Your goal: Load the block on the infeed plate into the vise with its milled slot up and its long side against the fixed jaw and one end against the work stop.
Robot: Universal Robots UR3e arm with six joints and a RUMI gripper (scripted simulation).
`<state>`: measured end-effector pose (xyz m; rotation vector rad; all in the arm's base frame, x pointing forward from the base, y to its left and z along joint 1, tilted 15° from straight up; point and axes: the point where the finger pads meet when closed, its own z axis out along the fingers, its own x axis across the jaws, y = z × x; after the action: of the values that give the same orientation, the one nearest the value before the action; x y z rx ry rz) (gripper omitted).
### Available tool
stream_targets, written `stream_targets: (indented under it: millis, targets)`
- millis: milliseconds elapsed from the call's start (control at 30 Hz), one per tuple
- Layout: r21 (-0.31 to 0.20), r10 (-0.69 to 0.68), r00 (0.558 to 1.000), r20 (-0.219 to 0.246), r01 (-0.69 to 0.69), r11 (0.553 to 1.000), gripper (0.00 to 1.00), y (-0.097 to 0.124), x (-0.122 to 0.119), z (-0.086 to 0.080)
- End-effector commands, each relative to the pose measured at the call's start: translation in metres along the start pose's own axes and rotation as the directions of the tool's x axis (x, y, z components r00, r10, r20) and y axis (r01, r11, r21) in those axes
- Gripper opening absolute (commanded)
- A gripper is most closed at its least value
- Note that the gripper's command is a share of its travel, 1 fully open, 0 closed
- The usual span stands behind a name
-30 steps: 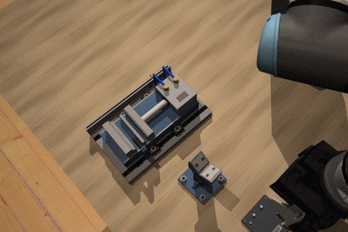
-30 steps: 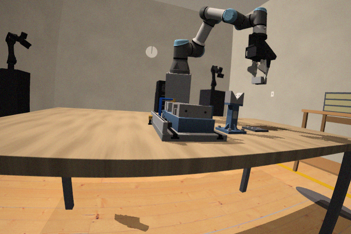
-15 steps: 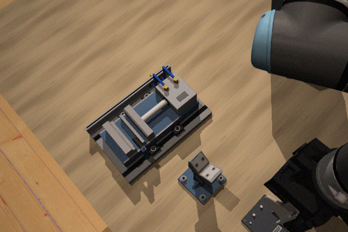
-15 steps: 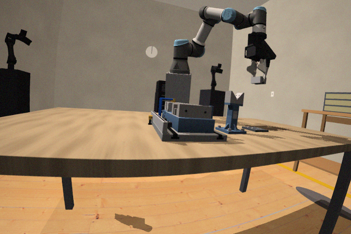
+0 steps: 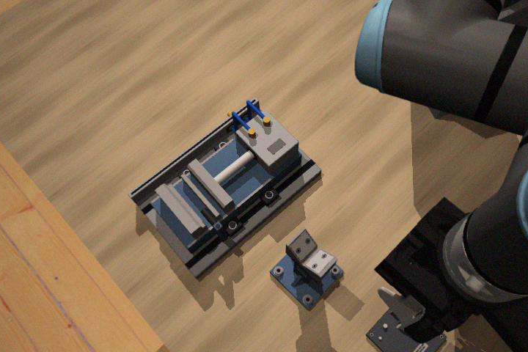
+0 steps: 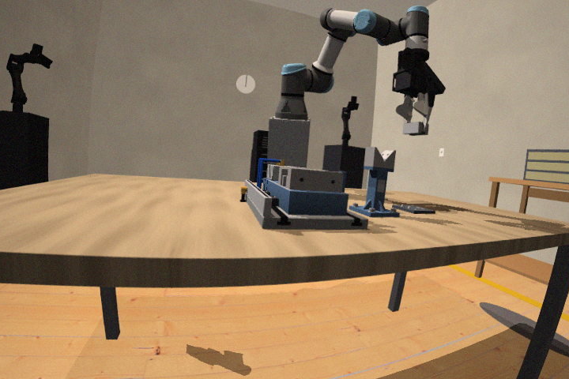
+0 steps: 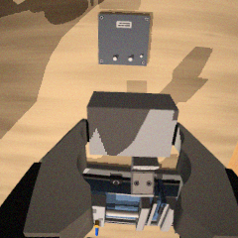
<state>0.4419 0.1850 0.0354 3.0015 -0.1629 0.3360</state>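
Note:
My gripper (image 6: 416,121) (image 7: 130,122) is shut on the part, a grey block (image 6: 412,128) (image 7: 133,119), high above the table. The jaws grip its two ends in the wrist view. No slot shows on the visible faces. The vise (image 5: 248,182) (image 6: 316,203) (image 7: 119,199) is open: the fixed jaw (image 5: 180,209) is apart from the moving jaw (image 5: 210,183) on the cylinder's rod (image 5: 233,167). Between the jaws lie a low bar (image 5: 199,195) and the dark work stop (image 5: 207,215). The infeed plate (image 5: 391,334) (image 6: 414,208) (image 7: 124,44) bears no part.
The V-block (image 5: 320,263) (image 6: 377,157) (image 7: 143,184) stands on its blue post between the vise and the infeed plate; nothing lies in it. Blue hoses (image 5: 257,110) (image 6: 269,159) arch over the cylinder end of the vise. The cylinder housing (image 5: 268,138) is raised.

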Motion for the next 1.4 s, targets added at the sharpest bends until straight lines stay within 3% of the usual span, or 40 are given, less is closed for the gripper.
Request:
stream_targets:
  millis: [0,1033,1367]
  targets:
    - [0.002,-0.001,1.0,-0.003,0.001,1.0,0.0,0.008,0.004,-0.001]
    - [0.003,-0.011,1.0,-0.004,0.011,1.0,0.0,0.096,0.025,-0.001]
    - [0.002,-0.014,1.0,-0.005,0.014,1.0,0.0,0.115,0.027,-0.001]
